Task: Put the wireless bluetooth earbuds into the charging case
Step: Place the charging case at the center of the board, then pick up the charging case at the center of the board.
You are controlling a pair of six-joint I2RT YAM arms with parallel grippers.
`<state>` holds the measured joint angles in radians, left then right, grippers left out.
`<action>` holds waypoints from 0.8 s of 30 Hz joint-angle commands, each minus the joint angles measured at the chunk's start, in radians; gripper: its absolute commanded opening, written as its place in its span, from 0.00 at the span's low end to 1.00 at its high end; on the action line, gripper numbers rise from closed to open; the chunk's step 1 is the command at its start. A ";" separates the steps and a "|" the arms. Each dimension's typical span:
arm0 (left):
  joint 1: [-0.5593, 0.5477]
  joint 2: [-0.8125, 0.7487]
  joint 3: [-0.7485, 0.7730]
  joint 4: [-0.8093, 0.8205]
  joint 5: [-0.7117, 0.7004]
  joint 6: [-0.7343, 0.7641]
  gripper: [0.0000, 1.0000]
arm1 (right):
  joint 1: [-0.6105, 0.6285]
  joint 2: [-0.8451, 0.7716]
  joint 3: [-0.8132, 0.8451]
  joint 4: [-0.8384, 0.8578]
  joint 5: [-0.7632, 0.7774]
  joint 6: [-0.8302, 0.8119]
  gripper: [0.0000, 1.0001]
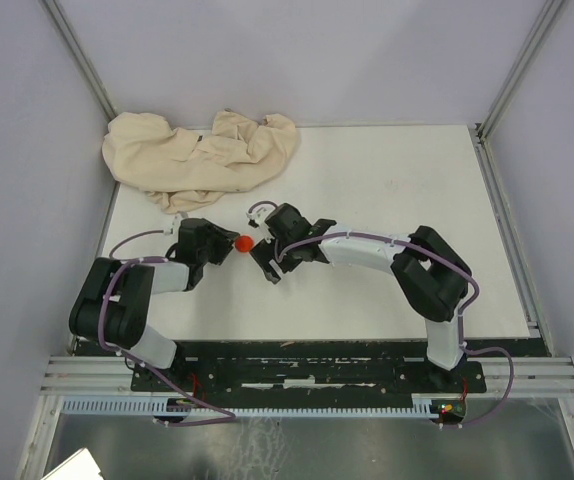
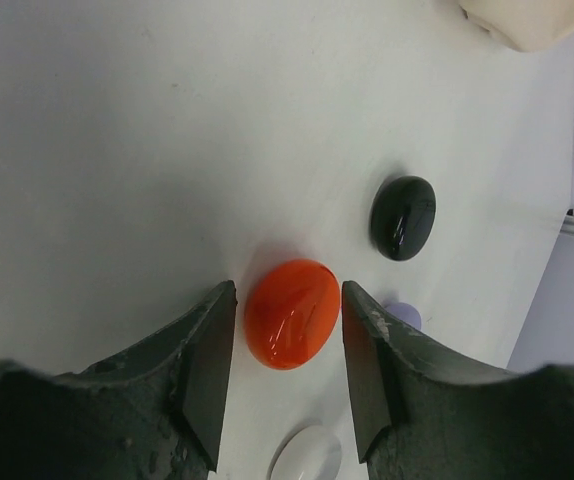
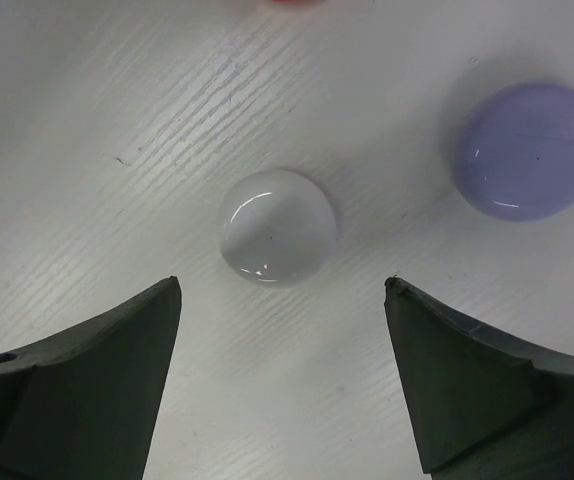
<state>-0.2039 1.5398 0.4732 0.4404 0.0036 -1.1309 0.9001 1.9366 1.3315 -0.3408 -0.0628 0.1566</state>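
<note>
The left gripper (image 2: 288, 292) is standing partly open around the red round case (image 2: 292, 314), which is lying on the white table (image 1: 397, 200) a little toward ten o'clock from the table's middle. One finger (image 2: 207, 370) is sitting at the case's nine o'clock with a thin strip of table showing between them; the other is sitting at its three o'clock, so close that I cannot tell whether it is touching; the case is resting on the surface.

In the left wrist view the black round case (image 2: 403, 217) is lying near the red one, at its one o'clock; the pale purple round case (image 2: 403, 316) is peeking out at three o'clock, mostly hidden behind the finger; the white round case (image 2: 307, 455) is lying at six o'clock, cut by the picture's edge.

The right gripper (image 3: 283, 288) is hanging wide open over the table; the white case is lying just beyond its fingertips at twelve o'clock, touching neither finger; the purple case is lying at two o'clock from the white one, apart from it.

A crumpled beige cloth (image 1: 202, 155) is lying toward the table's eleven o'clock corner, apart from both grippers.
</note>
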 commanded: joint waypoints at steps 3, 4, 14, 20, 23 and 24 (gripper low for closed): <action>0.020 -0.046 0.018 -0.076 -0.002 0.075 0.57 | 0.018 0.035 0.071 -0.015 0.030 0.039 0.89; 0.024 -0.053 0.017 -0.086 -0.003 0.075 0.58 | 0.020 0.041 0.075 -0.018 0.032 0.040 0.89; 0.059 -0.181 -0.010 -0.159 0.001 0.068 0.58 | 0.027 0.103 0.124 -0.050 0.045 0.026 0.83; 0.078 -0.242 -0.010 -0.191 0.007 0.072 0.58 | 0.029 0.129 0.142 -0.060 0.057 0.012 0.76; 0.084 -0.257 -0.013 -0.195 0.015 0.070 0.58 | 0.031 0.137 0.146 -0.068 0.065 0.004 0.69; 0.087 -0.260 -0.012 -0.196 0.018 0.070 0.58 | 0.030 0.137 0.147 -0.072 0.068 0.003 0.66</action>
<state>-0.1284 1.3121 0.4664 0.2539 0.0078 -1.1053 0.9230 2.0583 1.4406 -0.3935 -0.0185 0.1730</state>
